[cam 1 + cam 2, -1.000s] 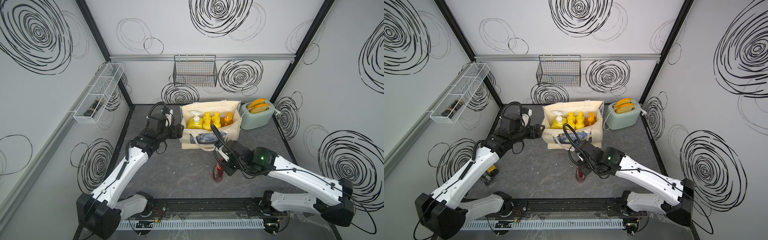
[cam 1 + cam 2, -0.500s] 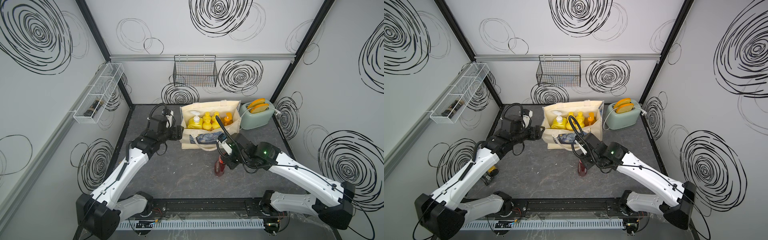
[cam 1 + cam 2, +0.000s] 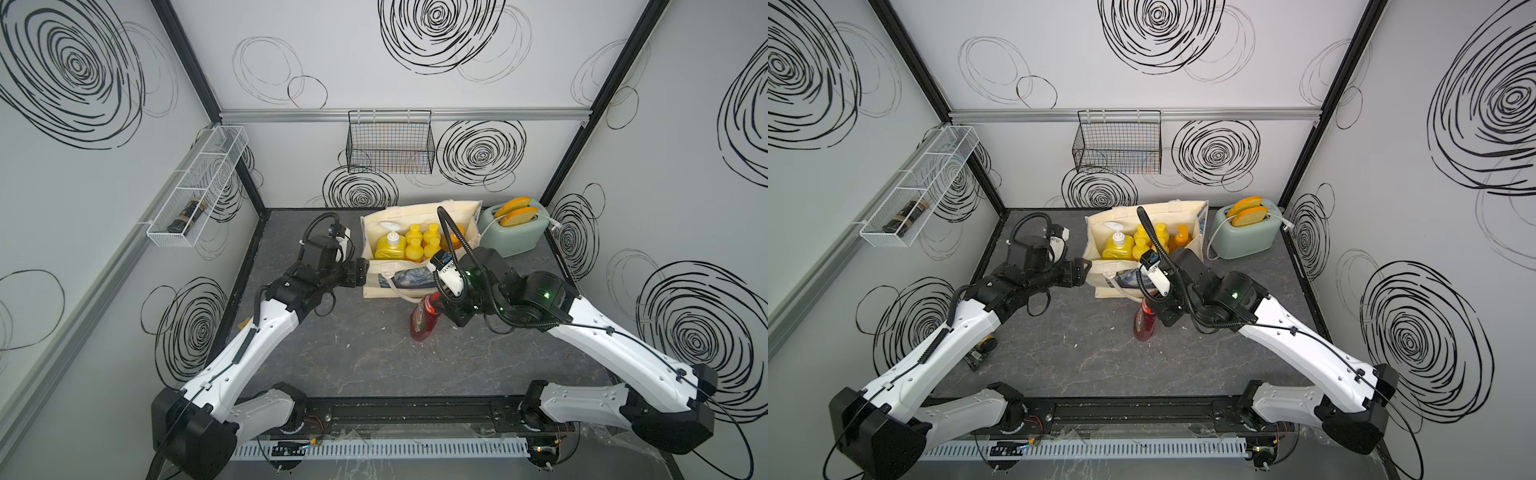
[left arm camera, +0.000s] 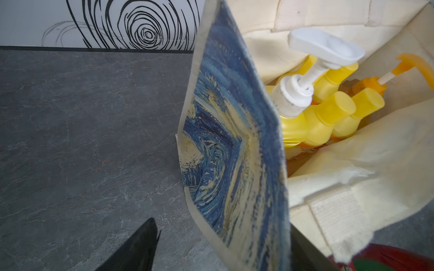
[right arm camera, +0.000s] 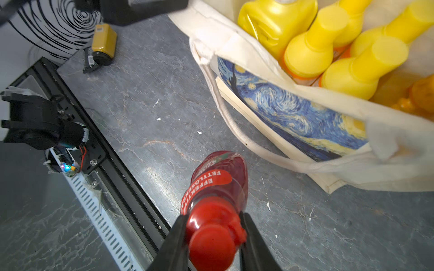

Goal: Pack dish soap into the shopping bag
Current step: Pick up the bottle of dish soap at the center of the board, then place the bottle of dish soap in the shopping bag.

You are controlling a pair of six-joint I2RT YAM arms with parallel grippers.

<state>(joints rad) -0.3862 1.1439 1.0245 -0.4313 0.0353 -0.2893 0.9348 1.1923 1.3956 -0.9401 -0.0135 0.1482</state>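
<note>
The cream shopping bag (image 3: 415,214) with its blue-and-yellow print (image 5: 293,112) stands open at the back of the table. Inside it are a yellow white-pump bottle (image 3: 390,247), several small yellow bottles (image 3: 419,245) and an orange pump bottle (image 3: 1180,235). My right gripper (image 5: 212,218) is shut on the neck of a red dish soap bottle (image 3: 423,322), which hangs tilted just in front of the bag. My left gripper (image 3: 361,272) is open, its jaws straddling the bag's printed side panel (image 4: 223,140) at the left end, one finger outside and one inside.
A mint toaster (image 3: 515,232) with toast stands right of the bag. A black wire basket (image 3: 390,145) hangs on the back wall and a white wire shelf (image 3: 195,195) on the left wall. A small yellow jar (image 3: 982,349) lies on the table by the left arm.
My right gripper has carried the red bottle up and back, closer to the bag's front. The left gripper has stayed at the bag's left side.
</note>
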